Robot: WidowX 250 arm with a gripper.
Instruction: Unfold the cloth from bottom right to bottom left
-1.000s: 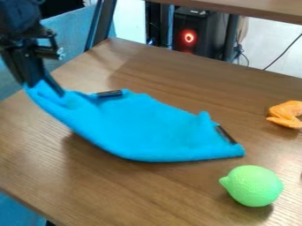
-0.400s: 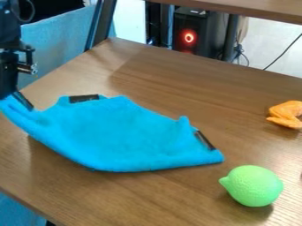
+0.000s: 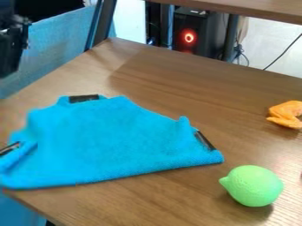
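"One blue cloth (image 3: 112, 137) is what we have to work with; where do we see it lying?"

"On the left part of the worktop (image 3: 177, 84), spread fairly broadly, with its lower left end at the near-left edge. Its long lower side slants from there up to the right, towards the toy lime (image 3: 252, 185)."

"And which way is it from our claw (image 3: 8, 64)?"

"Below and to the right in our view. We have the claw at the upper left, raised and apart from the cloth. We can't tell whether it is released or clenched."

"Are we finished, then?"

"Nearly, we'd judge. The left end has a narrow fold beside the dark tag (image 3: 9, 148). If we want that flatter, we'd come down on that end, the nearer one, and ease it outwards, minding the edge."

"Any container to mind?"

"The cloth rests straight on the worktop, so we needn't lift it out of anything."
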